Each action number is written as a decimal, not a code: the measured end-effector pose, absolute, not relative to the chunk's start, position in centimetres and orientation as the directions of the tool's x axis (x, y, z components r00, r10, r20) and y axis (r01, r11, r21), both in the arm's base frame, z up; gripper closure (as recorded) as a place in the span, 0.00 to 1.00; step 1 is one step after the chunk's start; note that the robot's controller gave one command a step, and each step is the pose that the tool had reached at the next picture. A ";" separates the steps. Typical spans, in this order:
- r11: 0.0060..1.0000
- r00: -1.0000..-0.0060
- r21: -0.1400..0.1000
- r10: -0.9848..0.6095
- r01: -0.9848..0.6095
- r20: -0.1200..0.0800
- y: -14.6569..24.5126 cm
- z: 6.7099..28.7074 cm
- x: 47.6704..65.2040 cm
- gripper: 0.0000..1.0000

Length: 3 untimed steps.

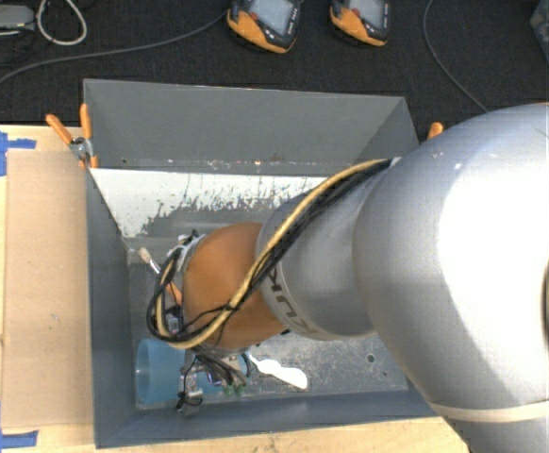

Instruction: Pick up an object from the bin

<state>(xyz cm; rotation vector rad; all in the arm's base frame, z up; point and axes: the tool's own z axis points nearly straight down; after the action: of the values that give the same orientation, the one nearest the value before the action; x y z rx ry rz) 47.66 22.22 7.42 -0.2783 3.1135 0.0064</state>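
Note:
My gripper [195, 385] is low in the bin's front left part, mostly hidden beneath the arm's orange cover. A light blue cup-like thing [156, 372] lies right beside it on the left, touching or nearly so. Just to the right of the gripper, a small green piece [234, 386] peeks out. A white flat piece [285, 375], shaped like a spoon or scrap, lies on the bin floor further right.
A thin pale stick-like thing [148, 257] lies near the left wall, further back. The big silver arm and its cables cover the bin's middle and right. The sloped back wall shows scratches.

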 end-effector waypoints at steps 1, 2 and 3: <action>0.977 -0.977 0.003 -0.213 -0.213 -0.028 24.3 7.3 47.4 0.00; 0.984 -0.984 0.003 -0.178 -0.178 -0.020 22.5 7.4 47.7 1.00; 0.984 -0.984 0.003 -0.178 -0.178 -0.020 22.5 7.4 47.7 1.00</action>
<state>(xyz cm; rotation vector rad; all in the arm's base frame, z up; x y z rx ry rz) 47.70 22.53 7.38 -0.2787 3.1099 0.0079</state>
